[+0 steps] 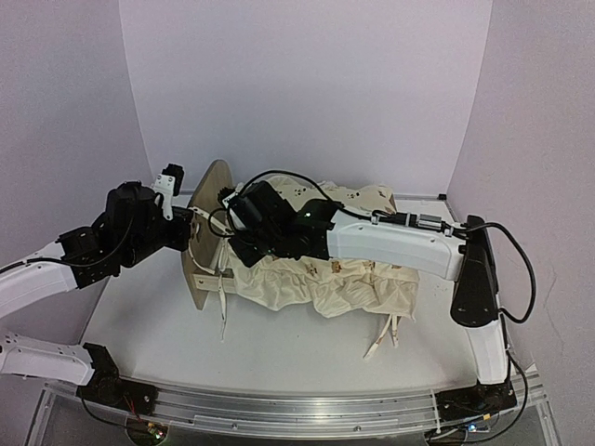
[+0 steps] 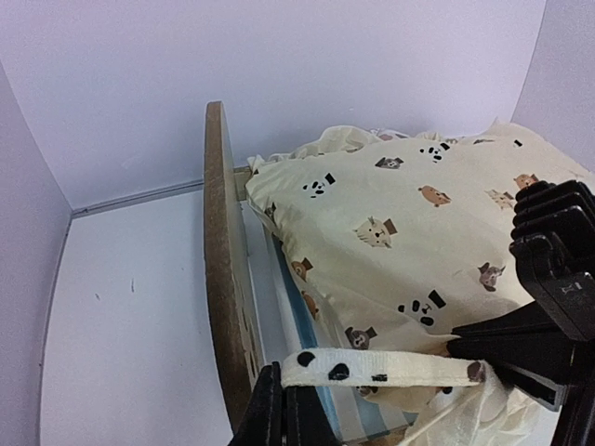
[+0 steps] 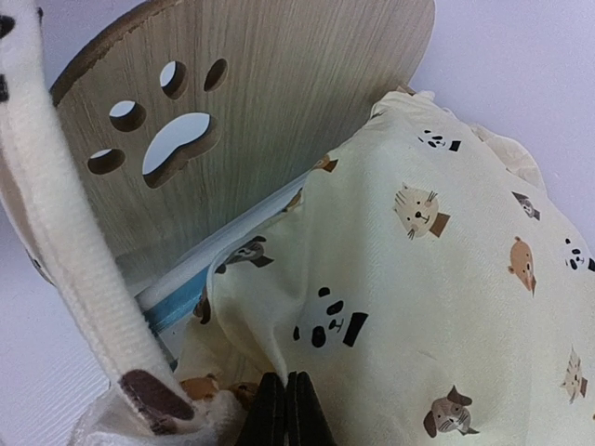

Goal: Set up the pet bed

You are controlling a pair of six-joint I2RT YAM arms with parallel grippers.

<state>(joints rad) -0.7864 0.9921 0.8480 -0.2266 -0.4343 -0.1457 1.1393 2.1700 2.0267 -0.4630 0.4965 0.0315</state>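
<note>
At the bottom of the left wrist view the left gripper is seen fully closed, and the end of a spotted strap is pinched at its tips. The pet bed is found near the centre of the overhead view, on the white surface. Its headboard is upright, and a cream animal-print cushion is laid on it. Further right, the right gripper is pressed shut at the cushion's edge — whether fabric is held cannot be told.

Left arm, right arm at pet bed headboard; cream cushion heaped on frame; ties on table.
</note>
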